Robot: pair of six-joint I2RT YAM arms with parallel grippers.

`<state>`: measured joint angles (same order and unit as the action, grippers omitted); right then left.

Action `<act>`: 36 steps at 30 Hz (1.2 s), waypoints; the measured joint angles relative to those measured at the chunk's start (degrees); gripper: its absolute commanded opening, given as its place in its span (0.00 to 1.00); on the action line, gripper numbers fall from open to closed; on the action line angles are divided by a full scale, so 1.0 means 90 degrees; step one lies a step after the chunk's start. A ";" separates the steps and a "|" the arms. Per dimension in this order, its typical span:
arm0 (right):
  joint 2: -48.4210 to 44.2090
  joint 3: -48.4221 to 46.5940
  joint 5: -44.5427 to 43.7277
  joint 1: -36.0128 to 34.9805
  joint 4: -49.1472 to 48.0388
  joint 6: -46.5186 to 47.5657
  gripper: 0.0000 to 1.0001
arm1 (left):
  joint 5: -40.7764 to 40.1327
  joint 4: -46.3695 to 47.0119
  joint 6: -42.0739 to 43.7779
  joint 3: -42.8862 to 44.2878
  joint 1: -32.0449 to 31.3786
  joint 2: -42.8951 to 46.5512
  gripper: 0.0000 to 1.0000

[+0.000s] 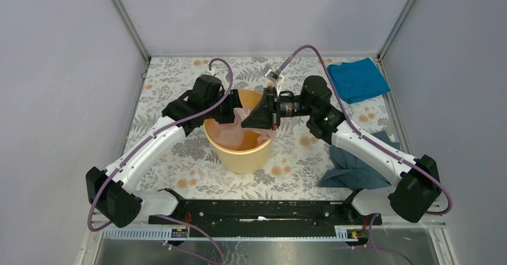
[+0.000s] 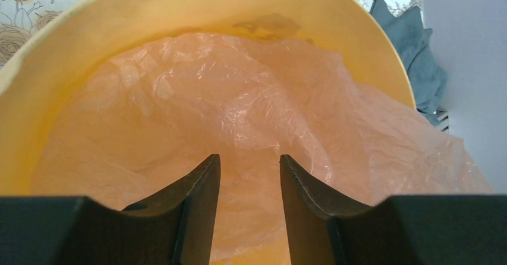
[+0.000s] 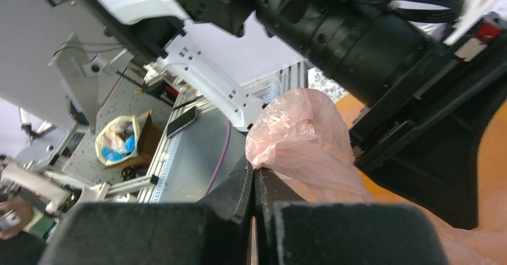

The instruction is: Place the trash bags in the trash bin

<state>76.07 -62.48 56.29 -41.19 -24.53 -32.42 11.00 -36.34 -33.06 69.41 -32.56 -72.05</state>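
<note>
From above, the trash bag (image 1: 230, 134) is lying mostly inside the trash bin (image 1: 239, 160), and the left claw (image 1: 235, 114) and right claw (image 1: 247, 122) are meeting over the middle of its opening.

In the left wrist view, the left claw (image 2: 249, 181) is pointing down into the bin, its jaws partly apart and gripping nothing, with crumpled film directly below.

In the right wrist view, the right claw (image 3: 254, 178) is pinching a raised fold of the bag, jaws shut on it.
</note>
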 measured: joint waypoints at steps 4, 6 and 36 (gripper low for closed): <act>0.0092 0.0010 -0.0500 0.0000 0.0255 0.0000 0.00 | -0.0100 -0.0131 0.0029 0.0160 0.0000 -0.0134 0.74; 0.0046 0.0010 -0.0826 0.0000 0.0512 0.0078 0.00 | -0.0163 -0.0296 0.0075 0.0471 0.0000 -0.0131 0.84; -0.0255 0.0223 -0.2596 0.0000 0.0930 -0.0899 0.00 | -0.0850 -0.0265 -0.0090 -0.0653 0.0027 0.0867 0.46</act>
<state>73.78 -60.47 32.93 -41.19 -16.16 -40.51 3.36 -38.72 -33.87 63.53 -32.32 -64.25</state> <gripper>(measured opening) 0.015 0.411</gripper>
